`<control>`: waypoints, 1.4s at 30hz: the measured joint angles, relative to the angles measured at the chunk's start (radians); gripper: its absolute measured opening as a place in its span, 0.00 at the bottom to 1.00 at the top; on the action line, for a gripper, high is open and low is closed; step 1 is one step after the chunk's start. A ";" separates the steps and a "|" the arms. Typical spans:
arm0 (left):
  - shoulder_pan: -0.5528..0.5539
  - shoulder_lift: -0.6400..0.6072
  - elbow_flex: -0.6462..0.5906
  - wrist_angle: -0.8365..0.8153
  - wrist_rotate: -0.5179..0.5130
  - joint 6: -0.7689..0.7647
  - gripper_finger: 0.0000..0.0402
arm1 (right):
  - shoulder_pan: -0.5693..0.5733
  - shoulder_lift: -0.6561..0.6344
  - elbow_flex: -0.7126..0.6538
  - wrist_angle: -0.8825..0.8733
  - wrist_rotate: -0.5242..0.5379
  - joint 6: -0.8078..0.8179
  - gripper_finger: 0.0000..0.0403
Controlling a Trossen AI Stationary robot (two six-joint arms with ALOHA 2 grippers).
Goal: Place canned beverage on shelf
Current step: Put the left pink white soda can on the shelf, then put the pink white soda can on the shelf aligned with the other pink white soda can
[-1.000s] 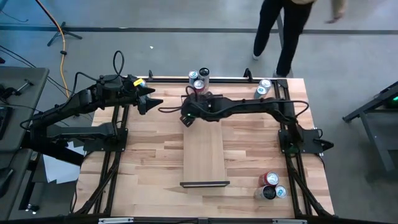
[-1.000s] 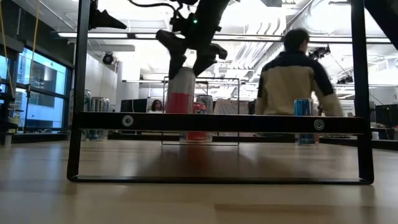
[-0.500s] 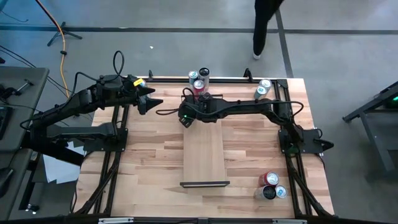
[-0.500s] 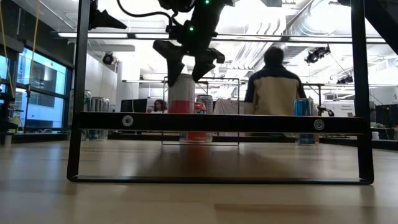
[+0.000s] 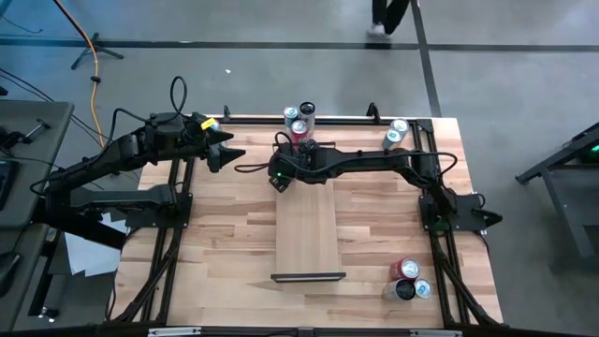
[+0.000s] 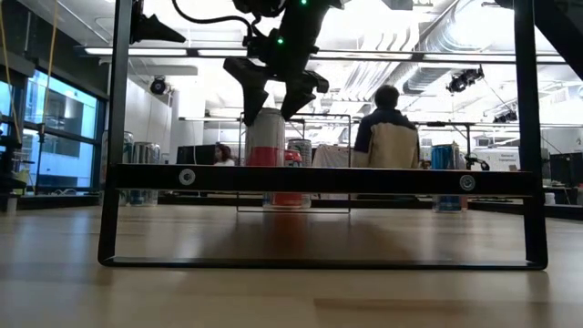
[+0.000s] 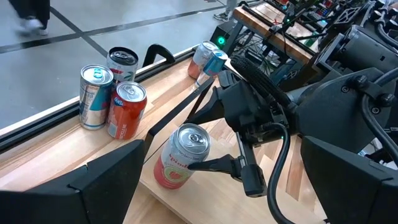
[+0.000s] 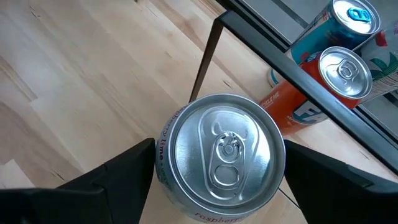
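With the can (image 7: 181,156) standing upright at the shelf's (image 5: 306,229) far end, placement looks done. Right end effector (image 6: 273,96) sits above it, fingers apart, not gripping; only withdrawal remains. Left end effector (image 5: 223,150) waits open nearby.

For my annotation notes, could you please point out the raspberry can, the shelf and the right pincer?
raspberry can (image 8: 221,149): right wrist view, its lid.
shelf (image 5: 307,225): high view, bare plank middle.
right pincer (image 6: 273,98): low view, between its fingertips.
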 joint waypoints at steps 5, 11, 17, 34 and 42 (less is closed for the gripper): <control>0.000 0.000 0.000 0.000 0.000 0.000 0.97 | -0.001 0.000 0.000 0.002 -0.002 0.000 0.80; 0.000 0.000 0.000 0.000 0.000 0.000 0.97 | -0.002 0.000 0.000 0.006 -0.001 0.039 0.83; 0.000 0.000 0.000 0.000 0.000 0.000 0.97 | -0.001 0.000 0.000 0.005 0.000 0.022 0.97; 0.000 0.000 0.000 -0.003 0.001 0.000 0.97 | -0.005 -0.091 0.000 -0.137 -0.175 -0.052 0.96; 0.000 0.000 0.000 -0.003 0.001 0.000 0.97 | -0.005 -0.179 0.000 -0.300 -0.179 -0.181 0.96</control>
